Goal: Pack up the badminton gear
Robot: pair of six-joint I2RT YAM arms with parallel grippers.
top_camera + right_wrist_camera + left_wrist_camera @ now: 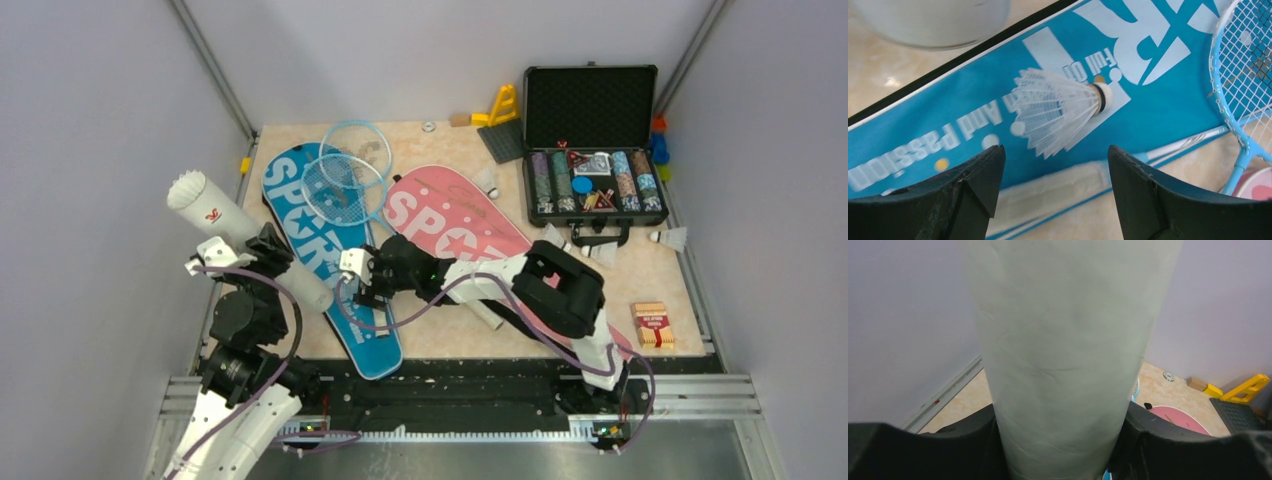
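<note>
The left end effector (1060, 437) pinches the tube (215, 215), tilted over the counter's (670, 285) left edge. The right end effector (1053, 157), spread, hovers over a shuttlecock (1058, 107) lying on the blue cover (1158, 100).

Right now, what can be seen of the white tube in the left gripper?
The white tube is a long, plain cylinder, matte and cardboard-like with faint creases, bearing a small red logo near its scalloped upper end. The left gripper clamps it at mid-length. It is tilted, upper end raised to the left, lower end over the blue cover; whether it touches the cover cannot be told.
</note>
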